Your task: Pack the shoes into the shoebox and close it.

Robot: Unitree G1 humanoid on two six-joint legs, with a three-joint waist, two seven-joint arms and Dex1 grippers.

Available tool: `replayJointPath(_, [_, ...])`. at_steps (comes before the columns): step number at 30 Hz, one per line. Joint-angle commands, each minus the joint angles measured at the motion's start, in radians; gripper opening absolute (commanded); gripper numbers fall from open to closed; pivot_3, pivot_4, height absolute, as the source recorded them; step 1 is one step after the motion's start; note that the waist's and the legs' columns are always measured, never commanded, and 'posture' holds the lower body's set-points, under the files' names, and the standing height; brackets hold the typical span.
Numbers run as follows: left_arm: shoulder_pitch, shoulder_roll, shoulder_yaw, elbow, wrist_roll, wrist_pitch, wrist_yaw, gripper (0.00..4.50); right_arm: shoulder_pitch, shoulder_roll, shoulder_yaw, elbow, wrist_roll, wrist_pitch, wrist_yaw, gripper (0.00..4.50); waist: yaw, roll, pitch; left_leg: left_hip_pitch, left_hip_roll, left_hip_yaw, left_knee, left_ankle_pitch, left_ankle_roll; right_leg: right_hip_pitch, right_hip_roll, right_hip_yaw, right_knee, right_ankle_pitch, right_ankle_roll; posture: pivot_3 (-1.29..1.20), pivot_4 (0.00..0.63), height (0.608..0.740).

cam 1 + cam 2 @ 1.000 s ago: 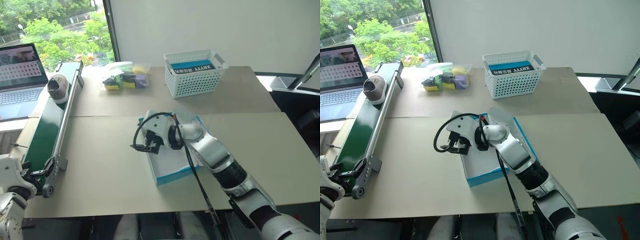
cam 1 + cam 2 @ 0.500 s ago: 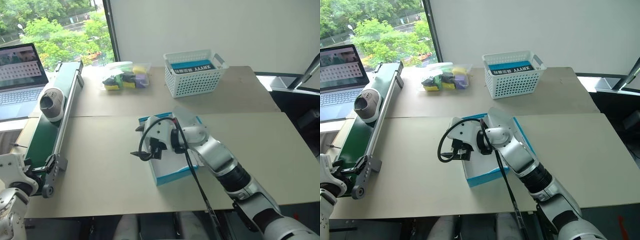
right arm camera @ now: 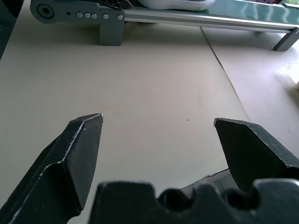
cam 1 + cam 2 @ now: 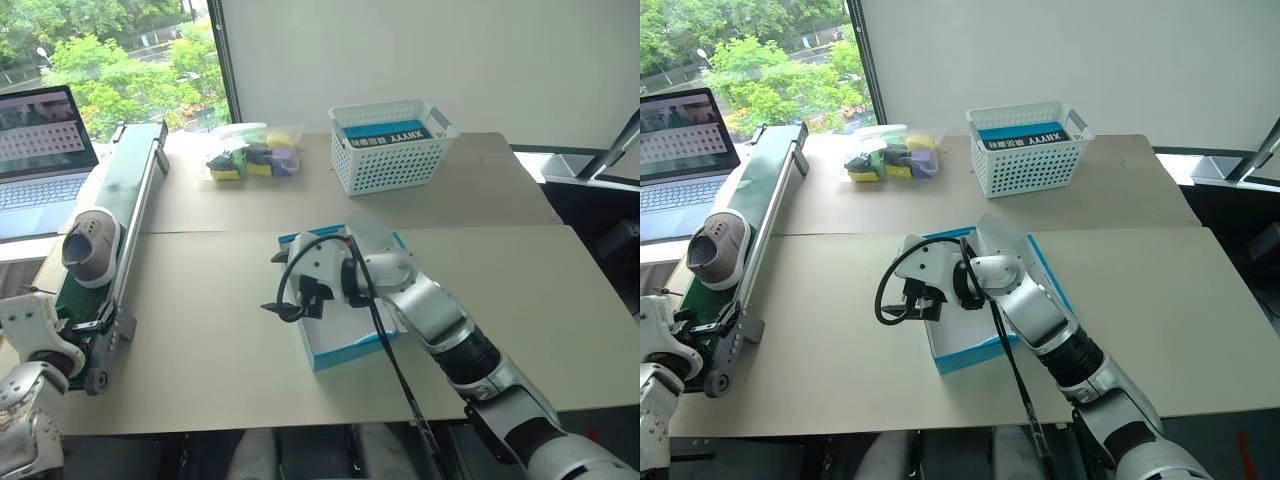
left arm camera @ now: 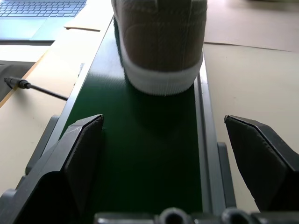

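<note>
One grey sneaker with a pale sole rides on the green conveyor belt at the table's left, close to the belt's near end. In the left wrist view its heel faces my left gripper, which is open just short of it, one finger either side of the belt. The blue shoebox lies open at mid-table, its white inside partly hidden by my right arm. My right gripper hovers open and empty over the box's left edge, pointing toward the conveyor.
A white lattice basket stands at the back of the table. Beside it lies a bag of small yellow and purple items. An open laptop sits beyond the conveyor at far left.
The sneaker has travelled down the belt toward its near end. My left gripper has edged forward to the belt's end. The right gripper has barely shifted.
</note>
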Motion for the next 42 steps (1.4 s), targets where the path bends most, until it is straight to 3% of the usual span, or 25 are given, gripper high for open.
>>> replayJointPath(1, [-0.025, -0.011, -0.021, -0.011, 0.013, -0.022, 0.028, 4.44, -0.007, 0.005, -0.033, -0.033, 0.005, -0.008, -0.006, 4.50, -0.002, 0.000, 0.000, 0.000, 0.000, 0.000, 0.000, 0.000, 0.000, 0.000, 0.000, 0.000, 0.000, 0.000, 0.000, 0.00, 0.150, 0.731])
replayJointPath(7, [-0.053, -0.021, -0.028, 0.034, 0.036, -0.027, 0.076, 4.44, -0.007, 0.005, -0.044, -0.039, 0.011, 0.002, -0.010, 4.50, -0.001, 0.000, 0.000, 0.000, 0.000, 0.000, 0.000, 0.000, 0.000, 0.000, 0.000, 0.000, 0.000, 0.000, 0.000, 0.00, 0.150, 0.731])
replayJointPath(12, [-0.070, -0.018, -0.029, 0.040, 0.040, -0.039, 0.086, 2.98, -0.005, 0.005, -0.047, -0.038, 0.012, 0.003, -0.012, 4.50, 0.001, 0.000, 0.000, 0.000, 0.000, 0.000, 0.000, 0.000, 0.000, 0.000, 0.000, 0.000, 0.000, 0.000, 0.000, 0.00, 0.150, 0.731])
replayJointPath(15, [-0.080, -0.019, -0.026, 0.041, 0.039, -0.049, 0.092, 2.59, -0.008, 0.009, -0.047, -0.031, 0.009, 0.002, -0.014, 4.50, 0.002, 0.000, 0.000, 0.001, 0.000, 0.000, 0.000, 0.000, 0.000, 0.000, 0.000, 0.000, 0.001, 0.000, 0.000, 0.00, 0.150, 0.731])
replayJointPath(23, [-0.119, -0.077, -0.053, -0.112, 0.002, -0.082, 0.126, 2.39, -0.019, 0.023, -0.060, -0.001, 0.000, 0.011, -0.045, 4.50, 0.006, 0.000, 0.000, 0.000, 0.000, 0.000, 0.000, 0.000, 0.000, 0.001, 0.000, 0.000, 0.000, 0.000, 0.000, 0.00, 0.150, 0.731])
replayJointPath(27, [-0.141, -0.150, -0.198, -0.280, -0.011, -0.021, 0.137, 2.39, -0.055, 0.121, -0.190, 0.065, 0.106, 0.148, -0.113, 4.50, 0.010, -0.003, 0.000, -0.001, -0.001, -0.001, 0.001, 0.000, 0.000, 0.000, 0.000, 0.000, 0.000, 0.001, 0.001, 0.00, 0.150, 0.731])
replayJointPath(33, [-0.157, -0.246, -0.437, -0.438, -0.056, 0.069, 0.115, 2.39, -0.173, 0.334, -0.543, 0.189, 0.412, 0.531, -0.258, 4.50, -0.003, -0.003, 0.000, -0.001, -0.001, 0.000, 0.000, 0.000, 0.000, 0.000, 0.000, 0.001, 0.000, 0.002, 0.001, 0.00, 0.150, 0.731])
replayJointPath(36, [-0.155, -0.289, -0.529, -0.492, -0.076, 0.099, 0.115, 2.39, -0.204, 0.392, -0.647, 0.223, 0.507, 0.637, -0.312, 4.50, -0.004, -0.003, 0.000, -0.002, 0.000, -0.001, -0.001, 0.000, 0.000, -0.001, 0.000, 0.001, 0.000, 0.002, 0.001, 0.00, 0.150, 0.731])
replayJointPath(42, [-0.117, -0.331, -0.651, -0.573, -0.083, 0.131, 0.120, 2.39, -0.203, 0.381, -0.641, 0.216, 0.544, 0.670, -0.331, 4.50, -0.005, -0.003, 0.001, -0.002, -0.001, 0.000, 0.000, 0.000, 0.001, -0.001, 0.000, 0.001, 0.000, 0.001, 0.001, 0.00, 0.150, 0.731])
